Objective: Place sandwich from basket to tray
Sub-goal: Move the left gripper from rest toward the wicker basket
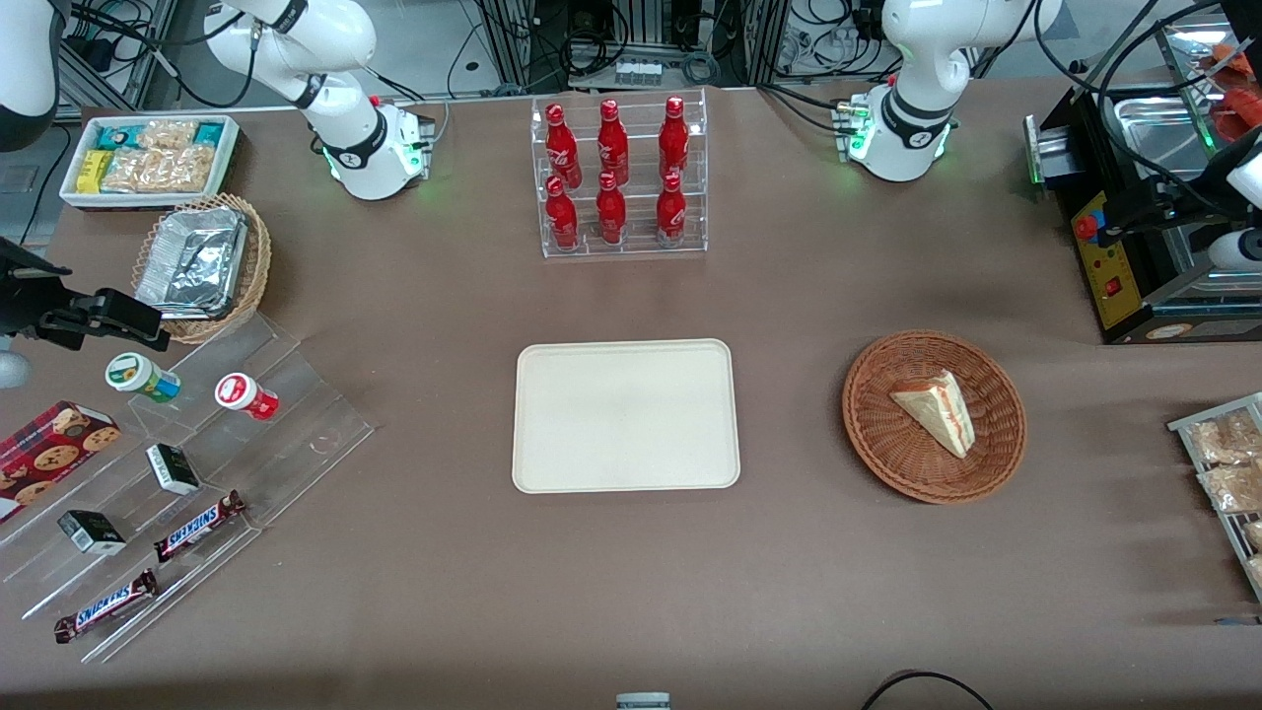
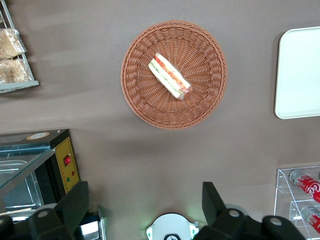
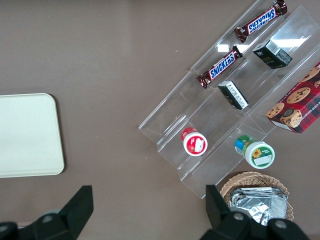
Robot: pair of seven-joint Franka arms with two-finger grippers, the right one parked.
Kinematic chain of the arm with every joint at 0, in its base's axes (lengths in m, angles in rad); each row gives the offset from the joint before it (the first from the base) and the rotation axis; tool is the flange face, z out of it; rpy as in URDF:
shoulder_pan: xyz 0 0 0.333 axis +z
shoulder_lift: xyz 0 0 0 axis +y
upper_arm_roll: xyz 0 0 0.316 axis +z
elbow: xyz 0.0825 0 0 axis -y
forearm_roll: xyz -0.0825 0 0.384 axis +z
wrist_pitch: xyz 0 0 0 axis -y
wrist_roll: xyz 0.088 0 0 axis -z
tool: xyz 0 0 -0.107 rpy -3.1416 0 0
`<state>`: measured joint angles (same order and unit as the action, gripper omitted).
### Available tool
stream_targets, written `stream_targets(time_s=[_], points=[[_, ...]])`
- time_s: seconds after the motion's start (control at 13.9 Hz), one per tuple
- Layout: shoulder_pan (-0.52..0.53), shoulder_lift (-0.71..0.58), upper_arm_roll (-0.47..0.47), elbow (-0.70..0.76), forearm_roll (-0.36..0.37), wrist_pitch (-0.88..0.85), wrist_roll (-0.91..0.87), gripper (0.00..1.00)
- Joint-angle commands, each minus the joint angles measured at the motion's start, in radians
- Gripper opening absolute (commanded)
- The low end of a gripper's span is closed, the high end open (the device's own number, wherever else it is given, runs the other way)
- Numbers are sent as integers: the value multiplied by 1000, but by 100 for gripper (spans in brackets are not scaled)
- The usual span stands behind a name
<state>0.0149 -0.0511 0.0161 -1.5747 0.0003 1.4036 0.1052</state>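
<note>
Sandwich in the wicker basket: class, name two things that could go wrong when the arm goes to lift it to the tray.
The sandwich is a thin wedge lying slanted in the basket, so the open gripper, high above, might close off-axis and squash it or let it slip. The light basket could shift or lift with it. The tray has a low rim to clear.

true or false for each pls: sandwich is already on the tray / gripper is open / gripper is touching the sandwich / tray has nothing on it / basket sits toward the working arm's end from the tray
1. The sandwich is already on the tray. False: it lies in the basket.
2. The gripper is open. True: its fingers stand wide apart.
3. The gripper is touching the sandwich. False: it hangs high above the table, well clear of the basket.
4. The tray has nothing on it. True.
5. The basket sits toward the working arm's end of the table from the tray. True.
</note>
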Motion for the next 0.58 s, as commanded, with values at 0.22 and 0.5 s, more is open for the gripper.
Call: stream_targets(time_s=[0.22,0.5], points=[[-7,25,4,1,7,9,-30,100],[-7,68,4,-88,7,122,-206,100]])
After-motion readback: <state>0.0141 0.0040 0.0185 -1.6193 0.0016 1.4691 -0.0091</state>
